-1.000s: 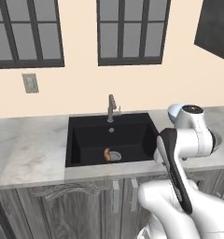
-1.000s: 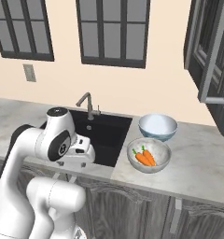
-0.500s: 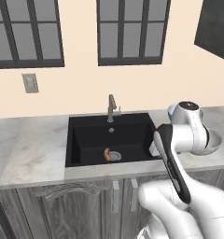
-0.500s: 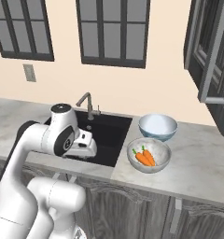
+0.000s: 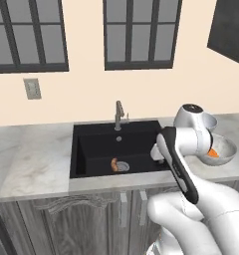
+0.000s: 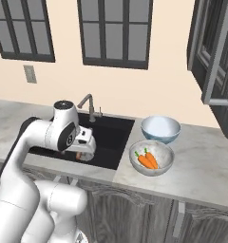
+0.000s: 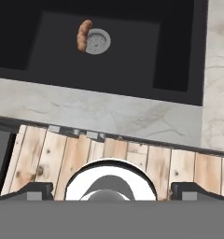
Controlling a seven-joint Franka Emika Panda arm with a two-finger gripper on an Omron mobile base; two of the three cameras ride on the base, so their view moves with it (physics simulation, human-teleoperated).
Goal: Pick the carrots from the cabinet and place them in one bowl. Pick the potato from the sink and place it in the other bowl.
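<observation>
Carrots (image 6: 147,159), two of them, lying together in one bowl (image 6: 151,157) on the counter (image 6: 201,166), just beside the other bowl (image 6: 160,128). One potato (image 7: 83,35) down in the sink (image 7: 123,56), touching the round drain (image 7: 98,41). Gripper (image 7: 112,190) wide open over the sink's front edge, holding nothing; no writing to read anywhere.

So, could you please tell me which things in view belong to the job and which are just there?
Job:
- two small orange carrots in the mottled grey bowl
- tan-brown potato beside the drain in the black sink
- smooth pale blue-white bowl
- dark grey cabinet
- open gripper

Bystanders:
- grey metal faucet
- wall outlet
- windows
</observation>
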